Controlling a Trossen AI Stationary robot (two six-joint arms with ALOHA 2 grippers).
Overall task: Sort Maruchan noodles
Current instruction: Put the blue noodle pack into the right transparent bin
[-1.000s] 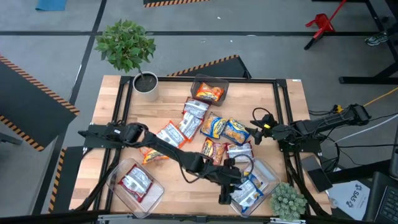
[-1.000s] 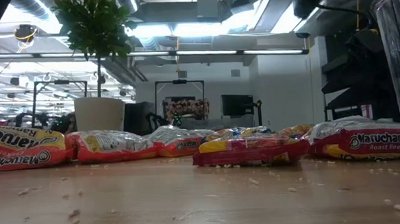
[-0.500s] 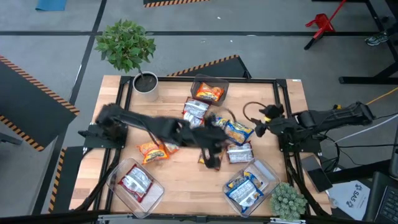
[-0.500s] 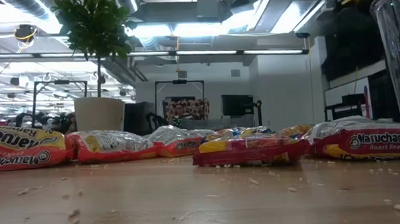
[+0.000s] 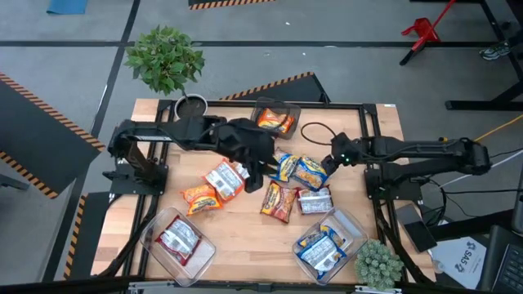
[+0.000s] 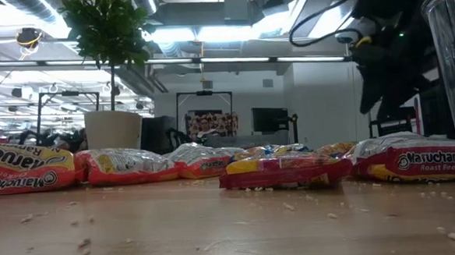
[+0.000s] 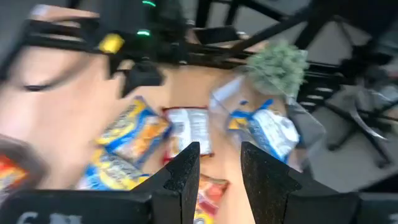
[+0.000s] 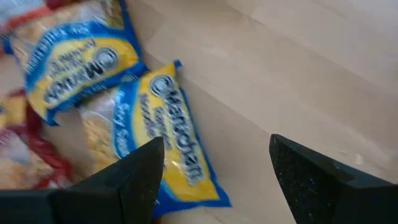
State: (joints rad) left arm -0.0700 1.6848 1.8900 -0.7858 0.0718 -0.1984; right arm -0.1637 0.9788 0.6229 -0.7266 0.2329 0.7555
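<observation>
Right gripper (image 5: pixel 331 160), jaws wide, nears a blue-and-yellow packet (image 5: pixel 310 172) mid-table, likely light, crinkly, slippery, best pinched by an edge; left gripper (image 7: pixel 219 163) narrow, empty.

I take the potted plant (image 5: pixel 192 107) at the table's (image 5: pixel 384 131) far left corner as my mark: to its right along the far edge a bin (image 5: pixel 275 120) holds one packet. The loose Maruchan noodles (image 5: pixel 278 184) lie mid-table, nearer me and right of the plant. Two more bins sit at the near edge, one (image 5: pixel 176 241) straight forward of the plant, the other (image 5: pixel 331 241) far right beside a succulent (image 5: pixel 377 263).
</observation>
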